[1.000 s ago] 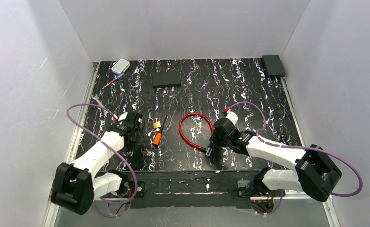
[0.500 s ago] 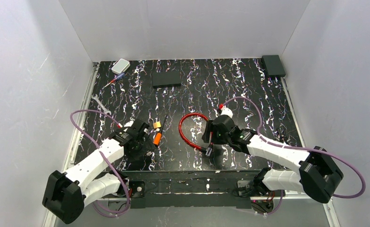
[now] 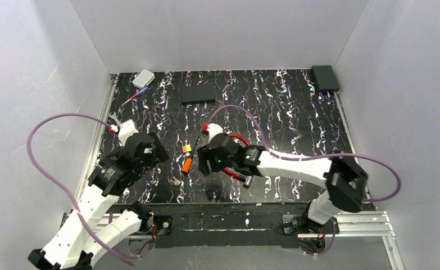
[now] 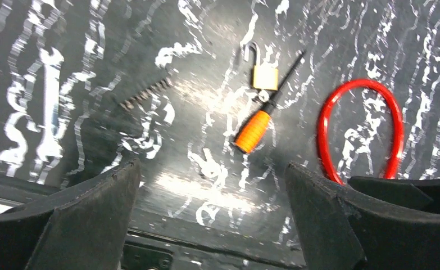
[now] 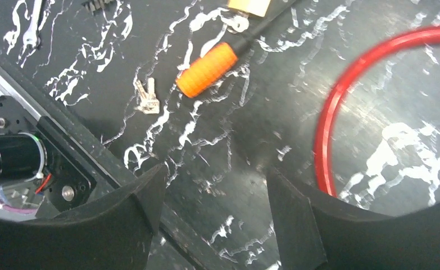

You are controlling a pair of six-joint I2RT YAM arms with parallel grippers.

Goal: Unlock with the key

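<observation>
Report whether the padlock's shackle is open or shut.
Open: in the left wrist view the padlock shackle sits offset, one leg clear of the brass body.

No writing, label, brand or number can be read in any view. The brass padlock point(image 4: 265, 77) is too blurred to show a stamp. The orange handle of the screwdriver point(image 5: 207, 70) shows only plain ribbing. The dark boxes point(image 3: 198, 93) at the far side of the desk point(image 3: 296, 112) are too small to tell.

White shells are covering the left arm point(image 3: 91, 199) and right arm point(image 3: 290, 165) between black joints; purple cables point(image 3: 43, 126) are looping off the wrists. The left gripper point(image 4: 212, 167) and right gripper point(image 5: 216, 170) are showing matte black jaws.
</observation>
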